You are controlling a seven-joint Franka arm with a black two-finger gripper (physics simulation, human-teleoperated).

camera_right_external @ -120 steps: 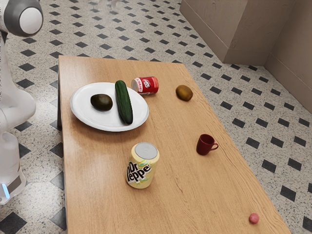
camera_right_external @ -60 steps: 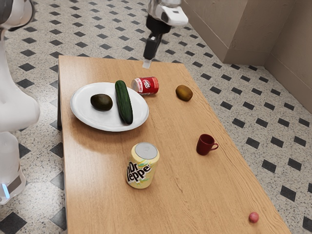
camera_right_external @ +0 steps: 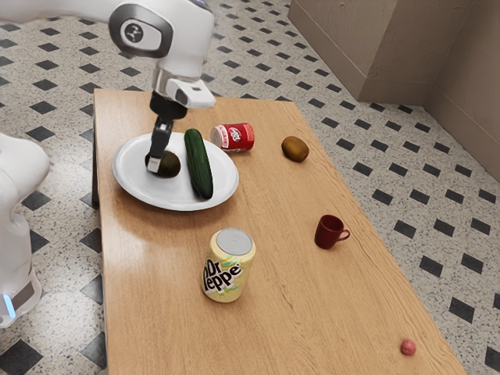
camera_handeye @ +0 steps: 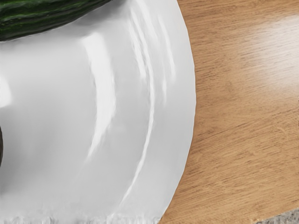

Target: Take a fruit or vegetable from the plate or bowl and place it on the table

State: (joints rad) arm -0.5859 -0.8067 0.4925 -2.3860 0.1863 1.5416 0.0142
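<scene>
Ball (camera_right_external: 408,347), small and pink, lies at the exterior view's lower right, on the wooden desk (camera_right_external: 289,312). Left of it in the frame, below the middle, a yellow can (camera_right_external: 227,266) stands upright. A dark red mug (camera_right_external: 328,232) is upright right of centre, its handle toward the frame's right. Farther back, left of centre, sits the white plate (camera_right_external: 129,186). On it are the avocado (camera_right_external: 169,164), in the plate's left half, and, just beside it, the long cucumber (camera_right_external: 198,166).

The gripper (camera_right_external: 155,165) points down over the plate, its tip in front of the avocado in the exterior view. I cannot tell how far open it is, whether it touches the avocado or whether it has hold of anything. The wrist view shows the cucumber near a stretch of plate, with wood grain past the rim.

Beyond the cucumber, the brown fruit (camera_right_external: 295,149) lies right of the upper middle, and the red can (camera_right_external: 233,137) rests on its side near the plate.
</scene>
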